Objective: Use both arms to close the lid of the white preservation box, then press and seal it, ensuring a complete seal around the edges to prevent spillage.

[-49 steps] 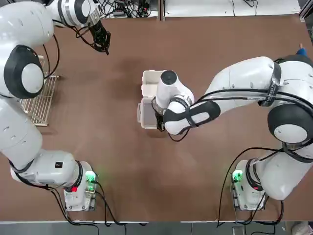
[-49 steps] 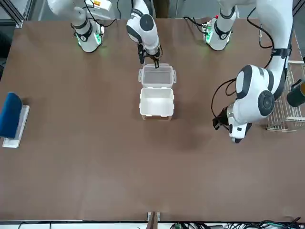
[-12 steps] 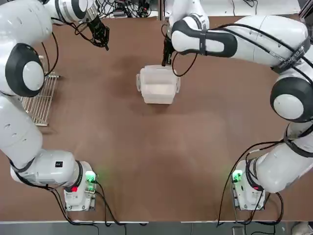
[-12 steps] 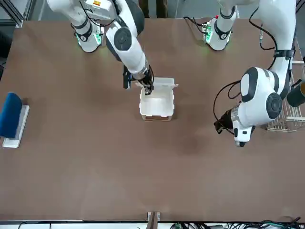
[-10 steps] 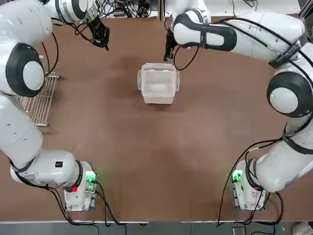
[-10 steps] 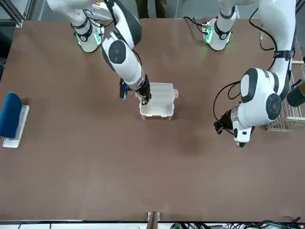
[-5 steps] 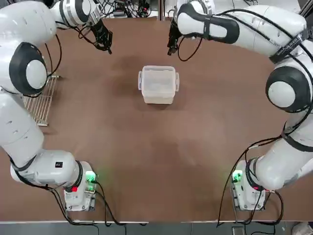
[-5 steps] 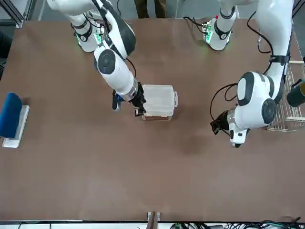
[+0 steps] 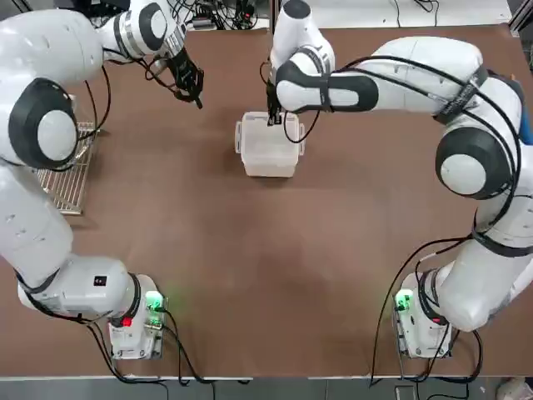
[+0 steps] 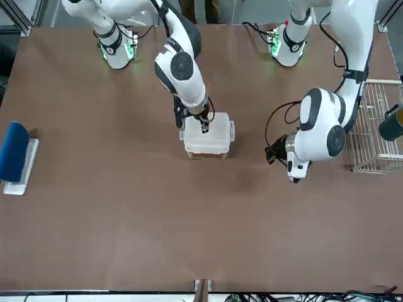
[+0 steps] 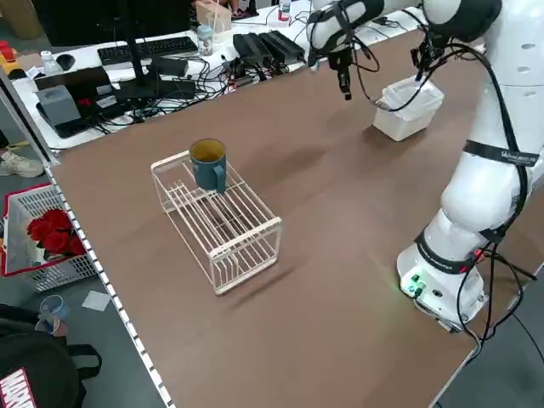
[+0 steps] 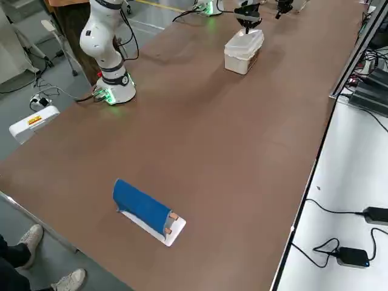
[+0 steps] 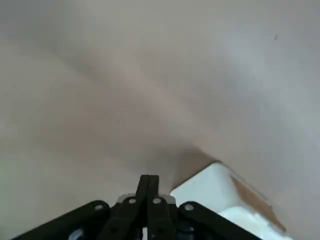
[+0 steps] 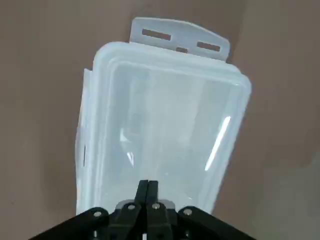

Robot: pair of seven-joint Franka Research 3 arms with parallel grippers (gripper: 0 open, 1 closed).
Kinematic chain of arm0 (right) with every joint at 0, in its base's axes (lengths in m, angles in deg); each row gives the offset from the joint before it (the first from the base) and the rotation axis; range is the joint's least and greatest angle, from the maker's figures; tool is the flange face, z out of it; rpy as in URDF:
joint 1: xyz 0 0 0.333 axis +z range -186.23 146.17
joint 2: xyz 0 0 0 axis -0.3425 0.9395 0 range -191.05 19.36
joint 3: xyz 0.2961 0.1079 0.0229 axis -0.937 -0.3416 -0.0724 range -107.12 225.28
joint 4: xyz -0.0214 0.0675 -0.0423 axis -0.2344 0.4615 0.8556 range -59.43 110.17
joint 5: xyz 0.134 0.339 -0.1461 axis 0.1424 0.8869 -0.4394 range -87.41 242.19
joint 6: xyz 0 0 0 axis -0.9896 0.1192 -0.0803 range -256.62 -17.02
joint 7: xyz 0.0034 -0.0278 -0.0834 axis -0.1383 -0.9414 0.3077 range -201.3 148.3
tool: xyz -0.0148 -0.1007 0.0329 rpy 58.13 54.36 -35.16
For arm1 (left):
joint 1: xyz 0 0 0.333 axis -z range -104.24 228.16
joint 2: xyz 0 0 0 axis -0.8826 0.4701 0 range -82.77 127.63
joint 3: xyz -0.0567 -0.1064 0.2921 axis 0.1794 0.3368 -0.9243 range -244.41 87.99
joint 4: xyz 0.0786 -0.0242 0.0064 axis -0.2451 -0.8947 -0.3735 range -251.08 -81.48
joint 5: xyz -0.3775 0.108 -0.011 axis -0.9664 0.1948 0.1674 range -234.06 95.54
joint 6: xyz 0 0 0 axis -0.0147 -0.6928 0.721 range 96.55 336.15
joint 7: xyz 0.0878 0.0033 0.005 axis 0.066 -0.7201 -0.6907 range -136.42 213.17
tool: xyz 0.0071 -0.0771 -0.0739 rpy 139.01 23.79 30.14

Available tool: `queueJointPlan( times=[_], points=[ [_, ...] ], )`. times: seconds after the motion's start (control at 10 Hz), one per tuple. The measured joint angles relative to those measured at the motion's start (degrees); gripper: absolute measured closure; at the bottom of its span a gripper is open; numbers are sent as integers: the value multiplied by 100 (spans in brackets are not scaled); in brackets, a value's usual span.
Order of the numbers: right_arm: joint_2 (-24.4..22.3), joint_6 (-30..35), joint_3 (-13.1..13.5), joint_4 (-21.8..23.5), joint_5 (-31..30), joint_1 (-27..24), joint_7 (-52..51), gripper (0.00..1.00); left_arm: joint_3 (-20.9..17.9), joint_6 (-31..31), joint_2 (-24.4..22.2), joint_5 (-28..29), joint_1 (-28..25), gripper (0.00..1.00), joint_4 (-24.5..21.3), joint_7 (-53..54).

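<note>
Brown tabletop (image 9: 250, 275) fills the scene, and the small translucent white plastic preservation box (image 9: 269, 152) sits on it toward the far edge, away from the two green-lit arm bases. Its translucent white, roughly square lid (image 14: 165, 115) lies down flat on top of the box, with latch tabs sticking out at the sides.

Directly over the far edge of that box is the right gripper (image 9: 272, 117), pointing down, its dark fingers pressed together with nothing between them; the wrist view shows the tips above the lid near one rim. Whether they touch the lid cannot be told.

Off to the left side of the box and apart from it hangs the left gripper (image 9: 190, 86), fingers also fully together and empty, above bare table.

Farther from the box on that same side stands a white wire rack (image 11: 219, 219) carrying a blue mug (image 11: 208, 163). On the opposite side, well away from the box, lies a blue-topped tray (image 10: 16, 157).
</note>
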Motion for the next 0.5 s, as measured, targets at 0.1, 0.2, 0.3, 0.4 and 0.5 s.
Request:
queueJointPlan(
  times=[0.1,0.2,0.3,0.4,0.5],
  points=[
    [154,-147,25,-2,-144,-20,109,99,111,250,-232,-161,1,99,-347,-1],
    [239,-263,34,-10,-159,-44,130,99,246,608,-400,-266,4,99,-701,-37],
    [251,-292,38,-16,-159,-58,139,99,359,940,-474,-300,8,99,-971,-124],
    [251,-292,38,-33,-162,-63,149,99,460,1225,-481,-302,11,99,-1160,-234],
    [252,-294,45,-34,-175,-64,156,99,552,1451,-481,-302,12,99,-1305,-326]
  ],
)
